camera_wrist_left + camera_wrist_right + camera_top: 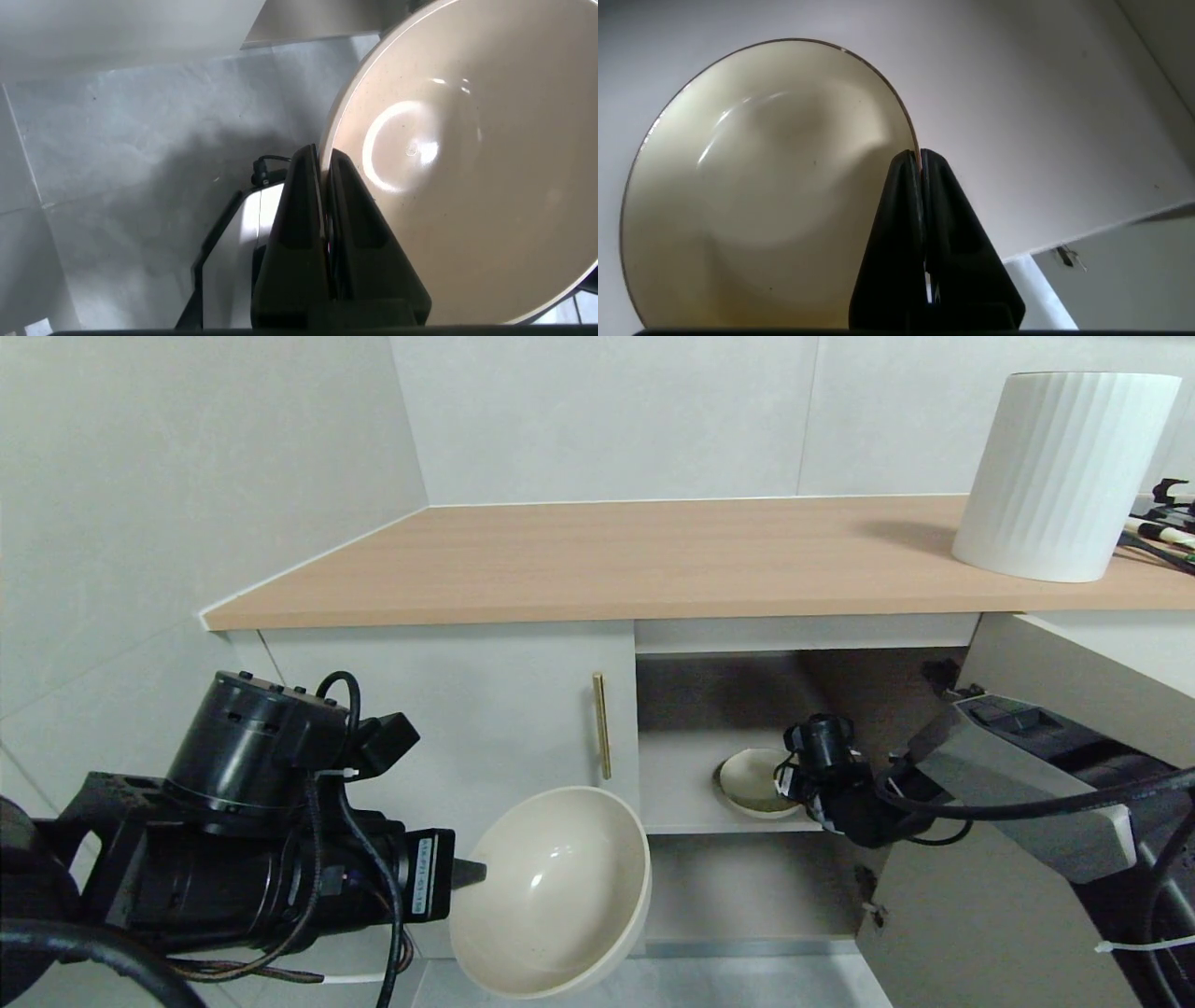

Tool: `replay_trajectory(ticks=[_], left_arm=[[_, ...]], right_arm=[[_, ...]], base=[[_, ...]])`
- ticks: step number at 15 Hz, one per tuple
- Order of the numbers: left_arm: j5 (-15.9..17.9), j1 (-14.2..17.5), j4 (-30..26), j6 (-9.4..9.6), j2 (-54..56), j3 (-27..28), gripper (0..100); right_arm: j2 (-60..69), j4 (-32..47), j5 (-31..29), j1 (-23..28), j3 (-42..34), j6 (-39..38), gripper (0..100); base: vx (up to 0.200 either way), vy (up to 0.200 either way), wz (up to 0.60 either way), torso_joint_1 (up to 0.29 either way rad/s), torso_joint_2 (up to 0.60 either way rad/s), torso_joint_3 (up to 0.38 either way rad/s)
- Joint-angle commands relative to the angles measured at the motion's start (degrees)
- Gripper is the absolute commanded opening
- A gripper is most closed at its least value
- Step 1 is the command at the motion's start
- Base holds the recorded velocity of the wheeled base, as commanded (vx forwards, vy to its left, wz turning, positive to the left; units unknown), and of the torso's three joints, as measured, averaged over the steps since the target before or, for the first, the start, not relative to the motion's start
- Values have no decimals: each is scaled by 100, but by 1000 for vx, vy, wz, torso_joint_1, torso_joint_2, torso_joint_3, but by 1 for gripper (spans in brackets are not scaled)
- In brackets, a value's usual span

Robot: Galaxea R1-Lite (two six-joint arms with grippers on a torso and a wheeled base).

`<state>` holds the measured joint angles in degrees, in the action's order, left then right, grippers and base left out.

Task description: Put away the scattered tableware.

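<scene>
A large cream bowl (555, 891) hangs low in front of the closed cabinet door, tipped on its side; my left gripper (471, 875) is shut on its rim. In the left wrist view the black fingers (308, 196) pinch the bowl's (467, 159) edge. Inside the open cabinet, a small beige bowl (750, 782) sits at the shelf's front, and my right gripper (782, 782) is shut on its rim. The right wrist view shows the same bowl (757, 187) clamped at its edge by the gripper (920, 168).
A wooden countertop (607, 555) runs above the cabinet, with a tall white ribbed container (1064, 476) and some dark utensils (1162, 523) at its right end. The left door has a brass handle (602, 725). The right door (1083, 663) stands open beside my right arm.
</scene>
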<state>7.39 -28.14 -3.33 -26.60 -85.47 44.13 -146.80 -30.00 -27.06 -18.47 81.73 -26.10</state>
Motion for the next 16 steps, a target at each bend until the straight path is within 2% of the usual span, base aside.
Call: replay_trajectory(ticks=[1,8,9,14,16], left_arm=[[-9,1,-1,-3,-31,-1,0],[0,1,-1,-3,-75,-1,0],[0,1,-1,-3,-84,-1,0],[-9,-52,8,-3,-233,96,0],[-159,-96,-1,-12,-383,219,0]], right_arm=[[-42,3,-18,1,89,0,0],[-86,100,-18,36,300,-9,0],[-86,100,-18,45,309,-9,100],[90,100,-27,45,239,-132,100],[573,126,-18,10,-218,-159,100]], base=[[0,0,0,0,0,0],[0,0,0,0,0,0],[0,0,0,0,0,0],[0,0,0,0,0,0],[0,0,0,0,0,0]])
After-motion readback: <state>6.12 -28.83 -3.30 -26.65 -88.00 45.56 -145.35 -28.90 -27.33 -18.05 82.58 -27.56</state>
